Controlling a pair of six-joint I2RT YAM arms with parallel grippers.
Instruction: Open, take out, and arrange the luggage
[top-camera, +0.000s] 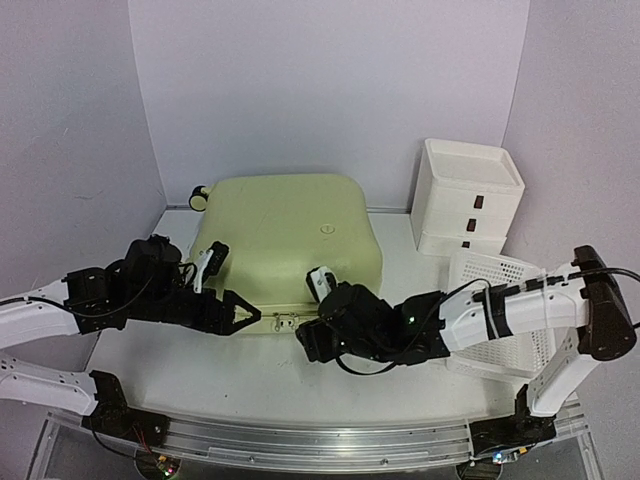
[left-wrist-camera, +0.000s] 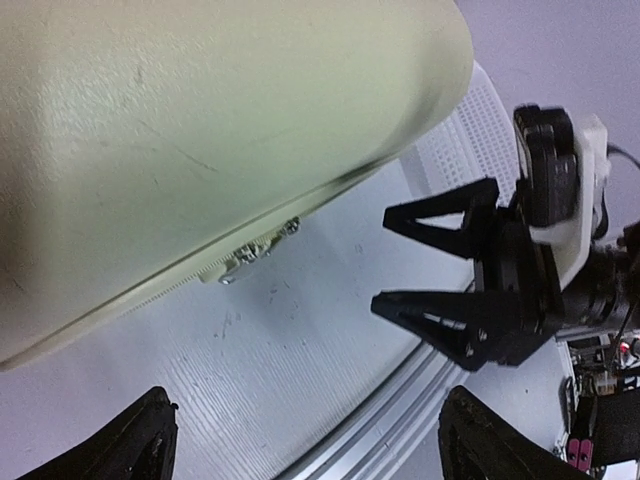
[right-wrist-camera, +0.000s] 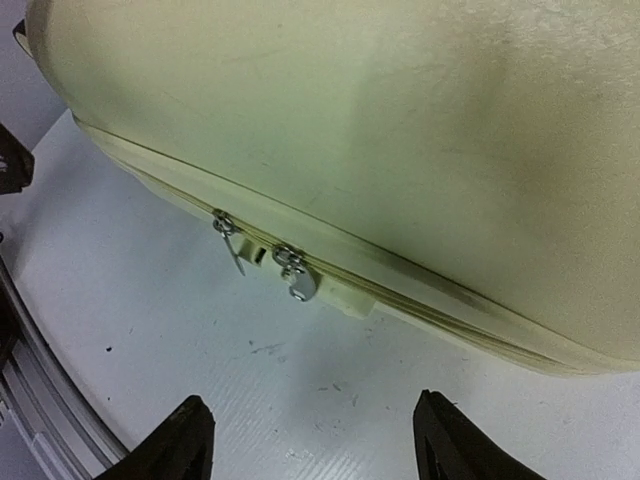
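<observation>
The pale yellow-green luggage (top-camera: 290, 240) lies flat and zipped shut mid-table, with a round logo (top-camera: 326, 229) on its lid. Its two metal zipper pulls (top-camera: 285, 322) hang side by side at the near edge; they also show in the right wrist view (right-wrist-camera: 297, 278) and the left wrist view (left-wrist-camera: 258, 252). My left gripper (top-camera: 245, 315) is open and empty just left of the pulls, its fingertips (left-wrist-camera: 150, 435) wide apart over bare table. My right gripper (top-camera: 308, 338) is open and empty just right of the pulls, short of them (right-wrist-camera: 315, 440). It faces the left gripper (left-wrist-camera: 385, 262).
A white three-drawer box (top-camera: 468, 200) stands at the back right. A white mesh basket (top-camera: 505, 300) sits at the right, under my right arm. A black-and-cream caster wheel (top-camera: 199, 197) shows at the suitcase's far left corner. The table's metal rail (top-camera: 330, 445) runs along the near edge.
</observation>
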